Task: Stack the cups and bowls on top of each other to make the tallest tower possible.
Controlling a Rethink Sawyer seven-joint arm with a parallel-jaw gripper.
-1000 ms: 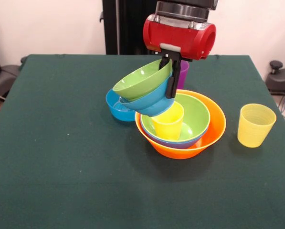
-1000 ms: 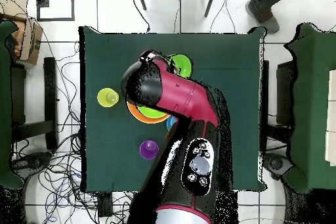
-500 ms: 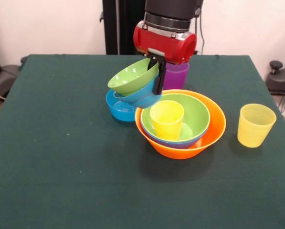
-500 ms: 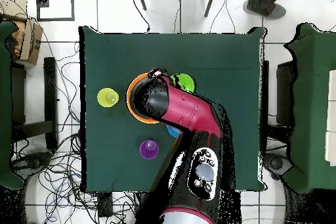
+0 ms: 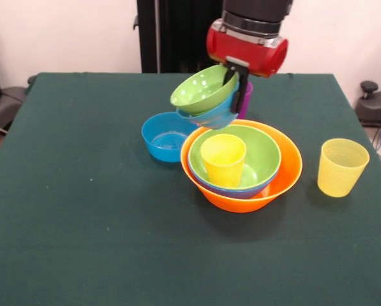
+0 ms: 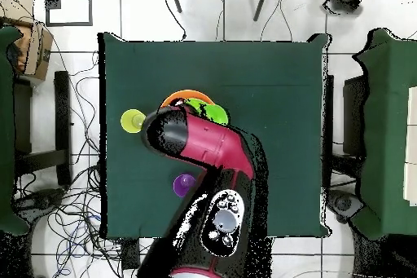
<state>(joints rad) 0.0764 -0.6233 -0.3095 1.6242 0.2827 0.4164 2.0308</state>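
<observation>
1. Pincer (image 5: pixel 239 89): clamped on the rim of a small green bowl (image 5: pixel 203 88) nested in a small blue bowl (image 5: pixel 213 113). The pair hangs tilted, open side facing left and up, above the far rim of the tower.
2. Tower: orange bowl (image 5: pixel 281 180) at the base on the table (image 5: pixel 82 210), a blue bowl (image 5: pixel 231 189) inside it, a green bowl (image 5: pixel 261 152) in that, and a yellow cup (image 5: pixel 223 159) standing upright in the middle.
3. Around it: another small blue bowl (image 5: pixel 164 137) sits just left, touching or nearly touching the orange rim. A purple cup (image 5: pixel 247 95) shows behind the held pair. A ribbed pale yellow cup (image 5: pixel 341 167) stands apart to the right.
4. Overhead view: arm (image 6: pixel 208 148) covers most of the stack; only an arc of orange and a bit of green show.
5. Risks, as I judge them:
 - The grip is on one edge only, so the tilted pair may swing or the blue one slip out from under.
 - Lowered at this tilt, the pair could strike the yellow cup and tip it.
 - Dropped off-centre, it lands on the orange rim and slides off.
</observation>
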